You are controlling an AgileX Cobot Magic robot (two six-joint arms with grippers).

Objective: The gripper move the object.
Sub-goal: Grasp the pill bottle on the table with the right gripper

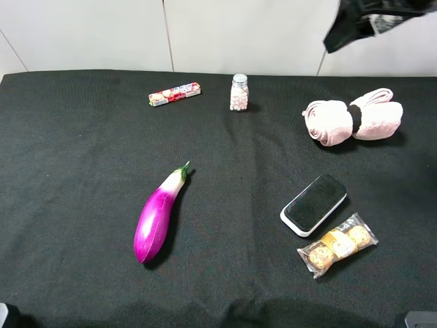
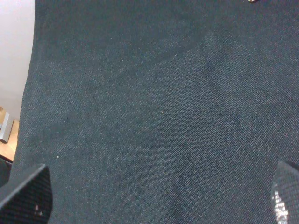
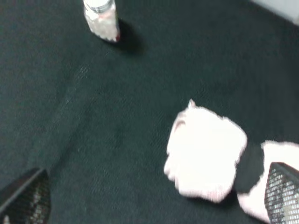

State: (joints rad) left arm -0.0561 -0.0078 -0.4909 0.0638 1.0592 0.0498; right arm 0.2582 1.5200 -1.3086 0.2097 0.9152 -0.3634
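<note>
The object, a small clear bottle (image 1: 239, 92) of pale pellets with a silver cap, stands upright at the back middle of the black cloth. It also shows in the right wrist view (image 3: 100, 18), blurred. My right gripper (image 3: 154, 200) is open and empty, high above the rolled pink towel (image 3: 205, 154), well short of the bottle. Its arm (image 1: 365, 24) shows blurred at the top right of the high view. My left gripper (image 2: 154, 196) is open and empty over bare black cloth (image 2: 149, 93).
A red-and-white candy roll (image 1: 175, 93) lies left of the bottle. A purple eggplant (image 1: 159, 215) lies front left. The pink towel (image 1: 351, 119) is back right. A phone (image 1: 314, 204) and a cookie packet (image 1: 338, 244) lie front right.
</note>
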